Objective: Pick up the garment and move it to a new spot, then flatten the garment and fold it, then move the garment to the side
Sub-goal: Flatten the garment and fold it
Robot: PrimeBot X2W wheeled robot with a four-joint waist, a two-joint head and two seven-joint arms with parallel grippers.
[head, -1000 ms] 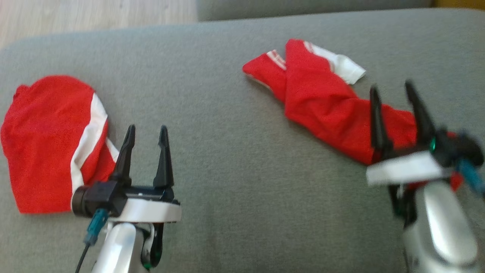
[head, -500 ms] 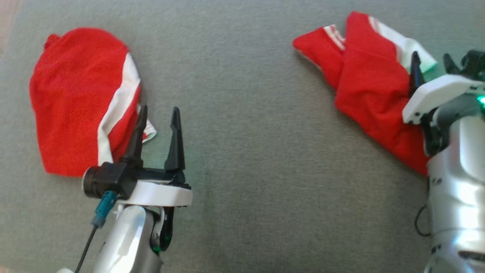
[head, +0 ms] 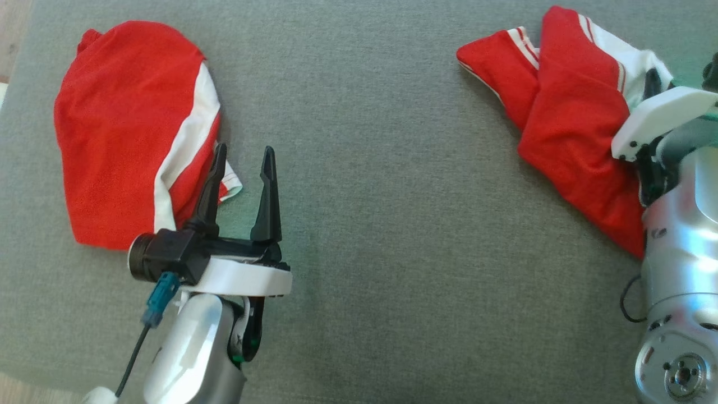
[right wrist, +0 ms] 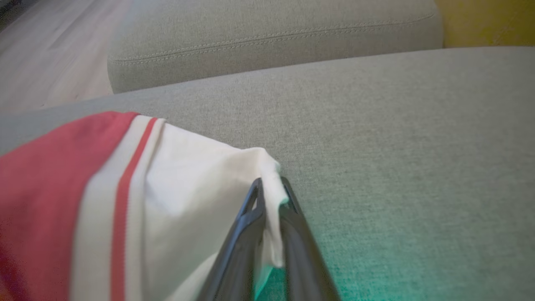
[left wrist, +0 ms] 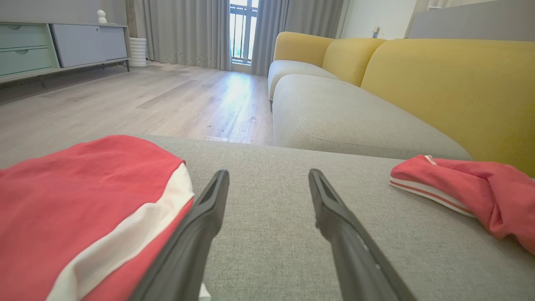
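Garment (head: 566, 129), red with white panels and thin red stripes, lying crumpled toward the right end of the grey seat cushion (head: 381, 168), one red fold pointing toward the middle. White corner of it being pinched between the fingers of the right gripper (right wrist: 269, 186), these closing from wide apart to nearly touching within the last second. Cloth showing between the two dark fingertips in the right wrist view, so grasp judged as just being made. Bulk of the fabric resting on the cushion, not yet lifting.

Judged step: opening pick-up, with moving, flattening, folding and setting aside all remaining.

Idle left gripper (head: 241, 160) hovering with fingers spread wide, gripping nothing, tips just beside the white-edged hem of a second red garment (head: 129, 129). That piece lying as a rounded heap with a white band at the left end of the same cushion, well apart from the first. Bare grey fabric stretching between the two, offering a likely new spot. Adjoining grey seat (left wrist: 355, 117), yellow sofa back (left wrist: 439, 83) and wooden floor (left wrist: 146, 96) showing beyond in the left wrist view.

Possible snags: thin corner hold slipping under the trailing weight; second heap and idle arm bordering the free space.
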